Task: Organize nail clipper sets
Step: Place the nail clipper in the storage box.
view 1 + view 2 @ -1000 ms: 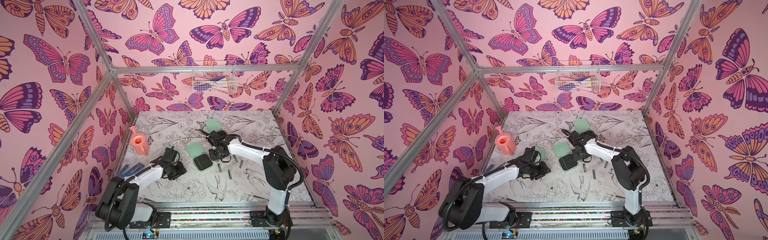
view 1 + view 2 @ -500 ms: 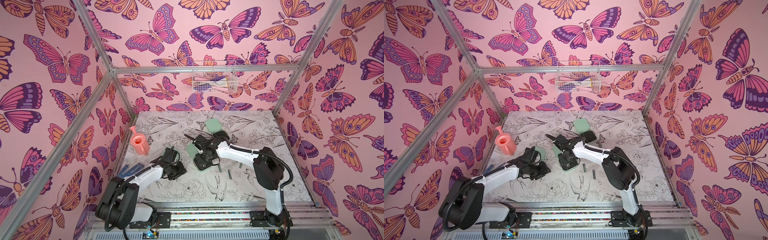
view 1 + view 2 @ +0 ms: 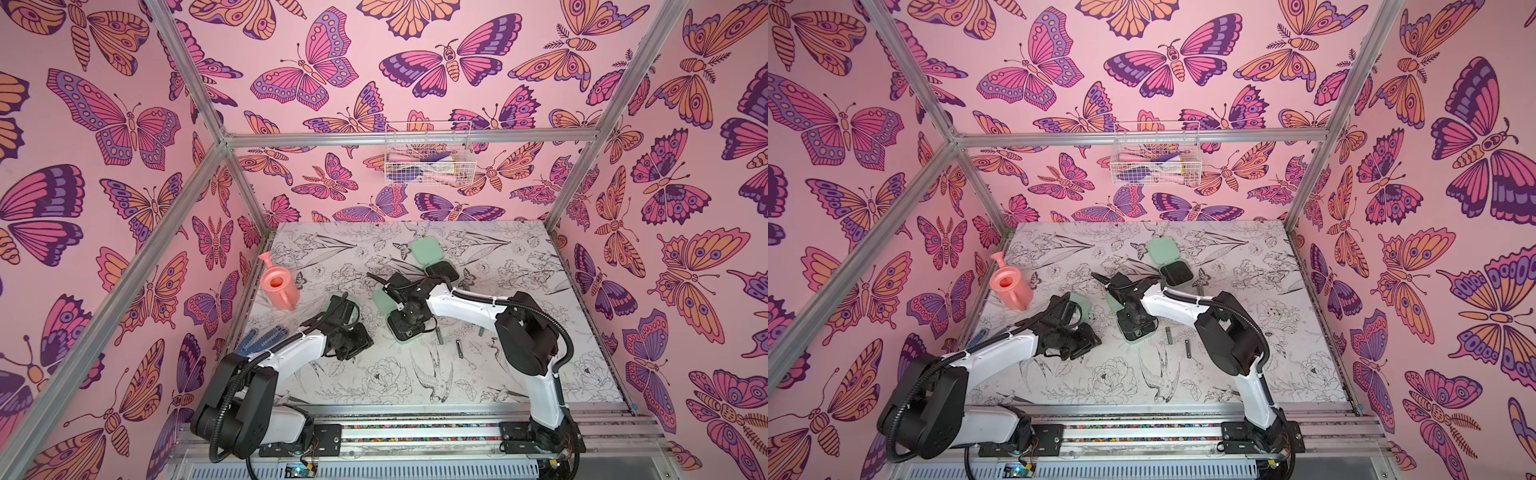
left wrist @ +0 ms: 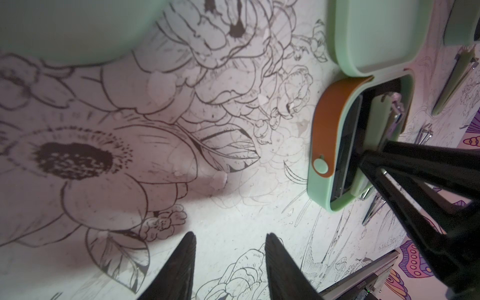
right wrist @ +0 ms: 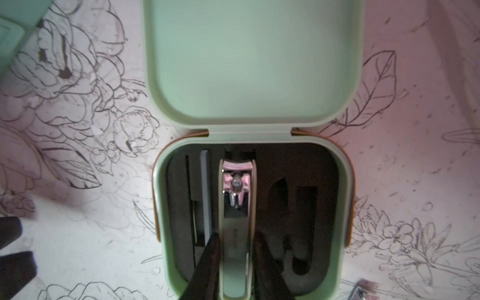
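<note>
Right wrist view: the right tool (image 5: 237, 237) pinches a mint-green nail clipper (image 5: 233, 226) by its two long sides, held lengthwise over the black insert of the open middle case (image 5: 342, 207). Whether the clipper sits fully in its recess I cannot tell. The lid (image 5: 253, 65) lies folded back flat on the flower-printed worktop (image 5: 415, 155). A slim grey file (image 5: 206, 187) lies in a slot just beside the clipper.

Left wrist view: the left tool (image 4: 230, 259) is spread, with nothing between its fingers, over bare worktop. The middle case stands near it, an orange strap (image 4: 327, 122) around its wall and the right tool reaching into it. A blurred mint shape, the third case (image 4: 65, 26), is close to the camera.

In both top views the middle case lies near the worktop's centre. A far case (image 3: 428, 252), also open, lies beyond it, slightly right. The third case sits left of centre, mostly hidden by the left tool. Loose metal tools (image 3: 439, 336) lie just right of the middle case. A pink watering can (image 3: 279, 286) stands at the left.
</note>
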You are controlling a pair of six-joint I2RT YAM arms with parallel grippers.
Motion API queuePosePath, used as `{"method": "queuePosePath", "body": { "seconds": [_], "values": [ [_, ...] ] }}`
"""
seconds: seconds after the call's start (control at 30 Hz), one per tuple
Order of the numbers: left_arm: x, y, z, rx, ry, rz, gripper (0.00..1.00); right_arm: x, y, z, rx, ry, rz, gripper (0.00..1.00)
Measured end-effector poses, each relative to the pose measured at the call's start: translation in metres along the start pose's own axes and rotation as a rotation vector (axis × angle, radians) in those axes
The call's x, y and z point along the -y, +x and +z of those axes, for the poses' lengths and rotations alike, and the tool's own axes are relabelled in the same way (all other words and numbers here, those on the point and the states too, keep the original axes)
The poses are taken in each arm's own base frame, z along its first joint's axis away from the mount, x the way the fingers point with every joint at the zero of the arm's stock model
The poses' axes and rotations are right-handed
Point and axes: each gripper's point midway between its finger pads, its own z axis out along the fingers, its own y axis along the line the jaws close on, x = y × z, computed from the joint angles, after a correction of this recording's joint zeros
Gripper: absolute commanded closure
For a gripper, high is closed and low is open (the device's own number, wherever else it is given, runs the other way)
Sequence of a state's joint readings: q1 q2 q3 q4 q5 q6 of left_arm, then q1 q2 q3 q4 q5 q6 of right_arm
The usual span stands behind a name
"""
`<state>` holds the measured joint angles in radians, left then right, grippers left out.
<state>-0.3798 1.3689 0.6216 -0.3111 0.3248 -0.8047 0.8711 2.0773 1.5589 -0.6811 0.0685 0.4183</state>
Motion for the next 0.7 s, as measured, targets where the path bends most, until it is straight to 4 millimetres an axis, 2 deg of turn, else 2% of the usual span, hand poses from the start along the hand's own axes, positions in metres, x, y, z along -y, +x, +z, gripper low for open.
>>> {"method": "queuePosePath", "body": {
  "seconds": [0.7],
  "values": [
    [-0.0004,0.0003,0.0002,-0.001,-0.001,0.0,0.54,0.0023,0.0023,0.0045,-0.01,0.014,-0.001,0.78]
  ]
}}
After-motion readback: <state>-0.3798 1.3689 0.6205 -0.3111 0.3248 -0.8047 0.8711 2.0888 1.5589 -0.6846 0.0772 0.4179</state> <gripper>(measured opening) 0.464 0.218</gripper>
